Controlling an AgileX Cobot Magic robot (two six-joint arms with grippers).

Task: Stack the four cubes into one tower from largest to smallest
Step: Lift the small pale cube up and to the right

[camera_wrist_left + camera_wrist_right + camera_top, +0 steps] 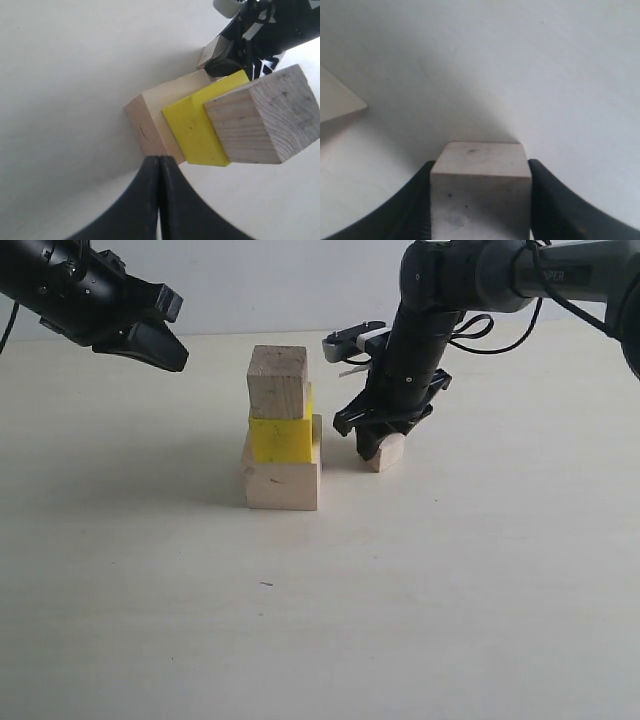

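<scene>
From the outside camera, the stack [282, 440] stands near the middle of the table [450, 620], nearer its far edge: big wooden cube [282, 485], yellow cube [282, 438], middle wooden cube [278, 380]. Its long axis is upright, but the layers are not flush. The small wooden cube [388, 452] sits on the table just right of the stack, not touching it, turned a little so that a corner faces this camera. Being a cube, it has no long axis. My right gripper [380, 445] straddles it. My left gripper [150, 340] hangs above, towards the far left corner.

In the left wrist camera, the left fingers are pressed together on nothing, and the stack's staggered layers show plainly.

In the right wrist camera, both fingers sit flush against the small cube's sides, pinching it as far as I can see.

My worries are that a crooked pinch could tilt the cube on the lift, that my arm could brush the nearby stack, and that the offset top could tip.
</scene>
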